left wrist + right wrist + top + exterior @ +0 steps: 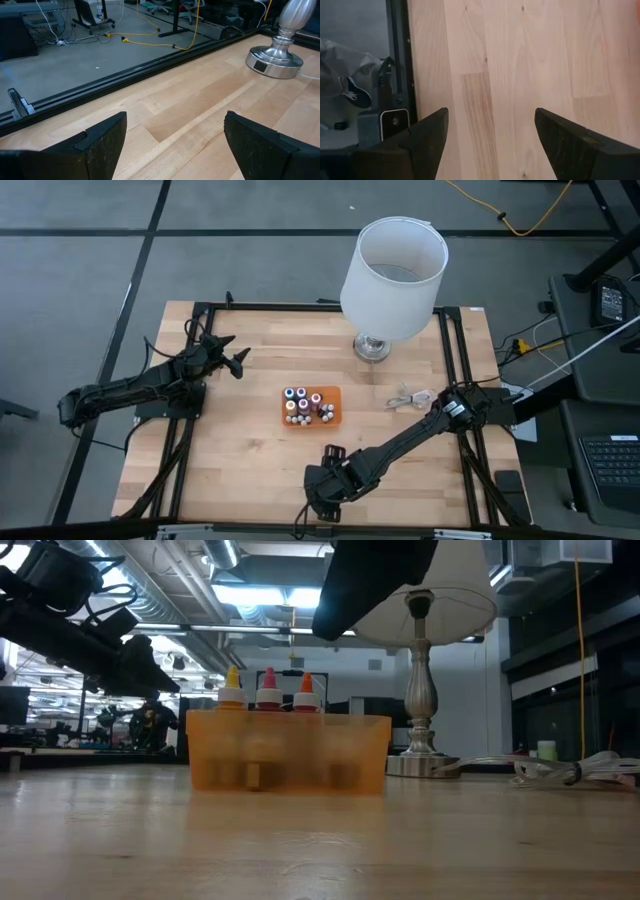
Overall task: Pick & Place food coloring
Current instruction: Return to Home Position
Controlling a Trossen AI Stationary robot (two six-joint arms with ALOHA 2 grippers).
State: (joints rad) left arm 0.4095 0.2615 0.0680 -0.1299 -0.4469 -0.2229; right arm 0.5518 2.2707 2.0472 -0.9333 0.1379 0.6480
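Several tiny food coloring bottles (305, 404) with pale caps stand upright in the orange tray (334, 392) at the table's middle. In the low view three bottle tips (268, 690) rise above the tray wall (288, 752). My left gripper (237, 358) is open and empty, up near the table's far left, left of the tray. My right gripper (322, 480) is open and empty near the table's near edge, in front of the tray. Its wrist view shows only bare wood between its fingers (487, 135).
A lamp with a white shade (393, 265) and silver base (372, 347) stands at the far middle right. A coiled white cable (410, 397) lies right of the tray. Black rails (200, 310) run along the table's edges. Bare wood lies left of the tray.
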